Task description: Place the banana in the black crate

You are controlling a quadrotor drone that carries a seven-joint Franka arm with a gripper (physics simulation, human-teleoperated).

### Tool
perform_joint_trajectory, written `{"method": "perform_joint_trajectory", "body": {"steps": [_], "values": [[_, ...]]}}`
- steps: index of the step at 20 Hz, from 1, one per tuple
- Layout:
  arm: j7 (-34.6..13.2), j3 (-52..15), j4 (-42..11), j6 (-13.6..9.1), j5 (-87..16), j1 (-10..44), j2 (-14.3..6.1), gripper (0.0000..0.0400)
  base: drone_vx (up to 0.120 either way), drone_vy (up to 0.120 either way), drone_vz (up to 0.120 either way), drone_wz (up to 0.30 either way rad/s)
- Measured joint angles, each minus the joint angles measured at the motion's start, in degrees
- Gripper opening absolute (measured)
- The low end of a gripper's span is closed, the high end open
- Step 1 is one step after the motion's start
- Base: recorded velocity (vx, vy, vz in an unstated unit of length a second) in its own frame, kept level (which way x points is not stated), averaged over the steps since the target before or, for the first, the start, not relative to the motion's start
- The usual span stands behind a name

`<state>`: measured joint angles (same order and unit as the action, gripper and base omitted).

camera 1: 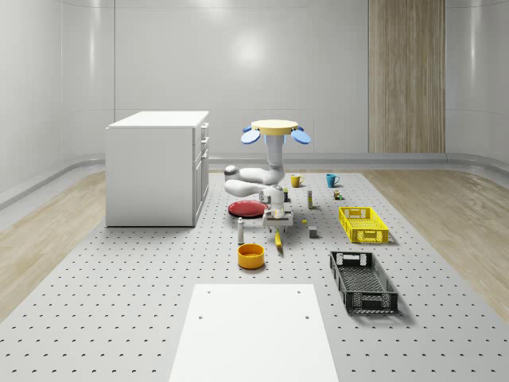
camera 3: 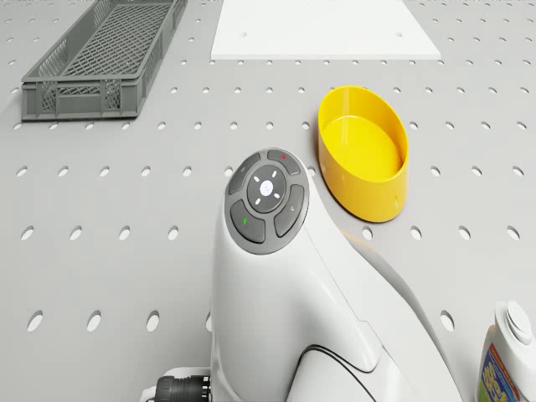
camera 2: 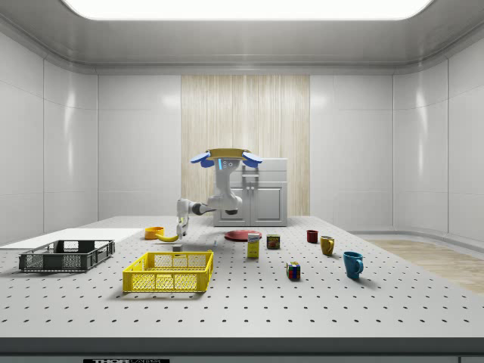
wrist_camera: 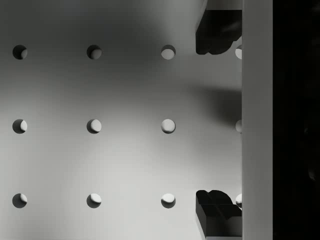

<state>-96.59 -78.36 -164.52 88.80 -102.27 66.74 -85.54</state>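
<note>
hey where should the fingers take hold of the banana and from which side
Grip the banana around its middle, coming straight down from above. It lies flat on the table, long and narrow, so the fingers should close across its short width. The gripper hangs just behind it, below the hovering drone.

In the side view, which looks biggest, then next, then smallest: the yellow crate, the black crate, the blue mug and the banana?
1. Yellow crate; it sits nearer the camera.
2. Black crate.
3. Blue mug.
4. Banana, farther back.
</note>
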Motion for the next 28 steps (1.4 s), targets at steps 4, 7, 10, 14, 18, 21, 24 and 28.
{"method": "perform_joint_trajectory", "body": {"steps": [4,7,10,14,18,21,24,28], "values": [[-0.1,-0.1,0.0,0.3,0.1,0.1,-0.3,0.0400,0.120,-0.040,0.000,0.000],[-0.1,-0.1,0.0,0.5,0.2,0.1,-0.6,0.0400,0.120,-0.013,0.000,0.000],[-0.1,-0.1,0.0,0.8,0.3,0.2,-0.8,0.0400,0.120,0.000,0.000,0.000],[-0.2,-0.2,0.0,1.0,0.4,0.2,-1.1,0.0400,0.120,0.030,0.000,0.000],[-0.2,-0.2,0.1,1.3,0.6,0.3,-1.4,0.0400,0.120,0.000,0.000,0.000],[-0.3,-0.1,0.1,1.5,0.5,0.4,-1.6,0.0400,0.027,0.000,0.000,0.000],[-0.3,1.4,0.3,2.2,-0.8,0.5,-1.9,0.0400,0.000,0.000,0.000,0.000],[-0.3,3.6,0.8,3.2,-2.9,0.8,-2.1,0.0400,0.000,0.000,0.000,0.000]]}}
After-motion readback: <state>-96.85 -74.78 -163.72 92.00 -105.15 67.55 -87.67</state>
